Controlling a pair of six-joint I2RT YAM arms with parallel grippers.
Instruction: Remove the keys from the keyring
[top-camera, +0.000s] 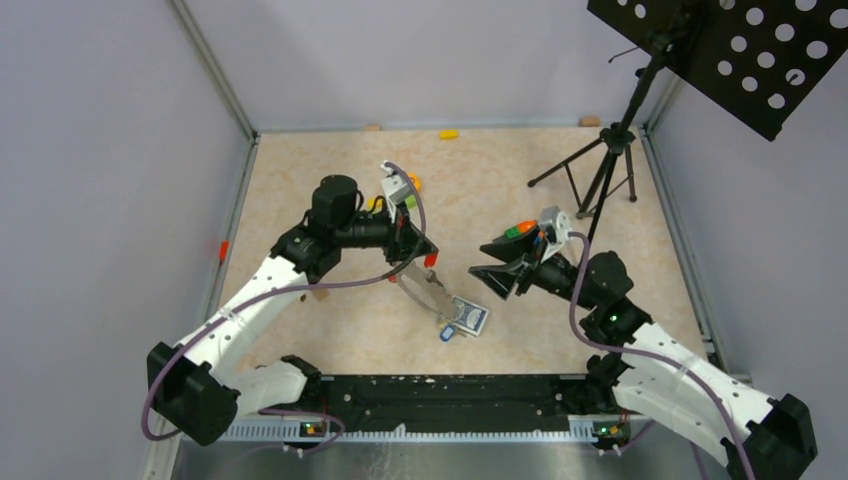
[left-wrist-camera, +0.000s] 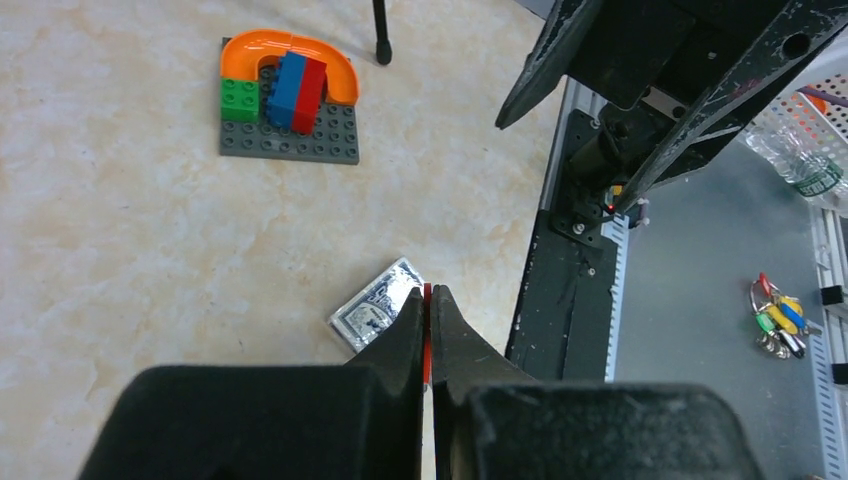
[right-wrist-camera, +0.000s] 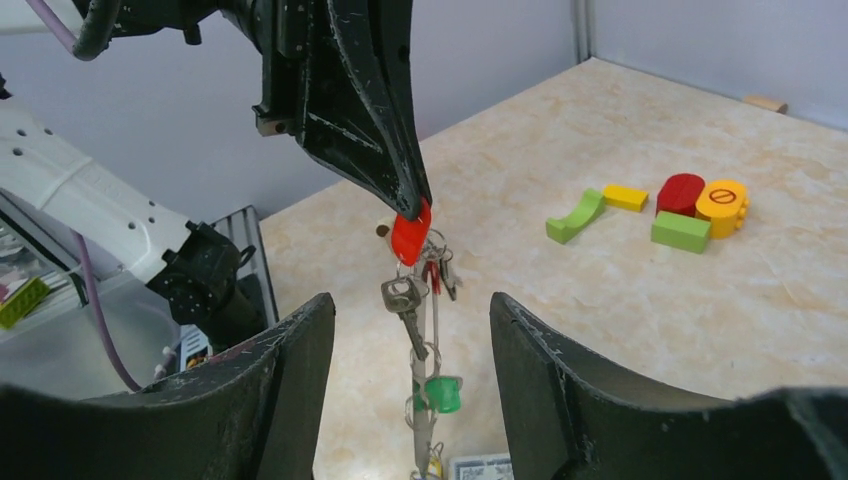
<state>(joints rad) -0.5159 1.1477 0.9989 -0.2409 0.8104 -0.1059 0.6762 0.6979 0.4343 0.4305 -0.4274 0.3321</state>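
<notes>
My left gripper (top-camera: 428, 258) is shut on a red tag (right-wrist-camera: 410, 236); in the left wrist view the red tag (left-wrist-camera: 427, 340) shows as a sliver between its closed fingers. From that tag the thin grey keyring (right-wrist-camera: 430, 335) hangs down over the table. It carries a metal key (right-wrist-camera: 405, 305), a green tag (right-wrist-camera: 441, 392) and more keys lower down. In the top view the keyring (top-camera: 425, 290) slants down to a blue tag (top-camera: 447, 333). My right gripper (right-wrist-camera: 412, 330) is open, to the right of the keyring (top-camera: 495, 278). The ring shows in the gap between its fingers, untouched.
A playing-card box (top-camera: 470, 317) lies under the hanging keys. Loose toy blocks (right-wrist-camera: 680, 231) lie at the back. A grey plate with an orange arch and blocks (left-wrist-camera: 288, 95) lies to the right. A tripod stand (top-camera: 600, 175) is at the back right. Another bunch of keys (left-wrist-camera: 780, 318) lies off the table.
</notes>
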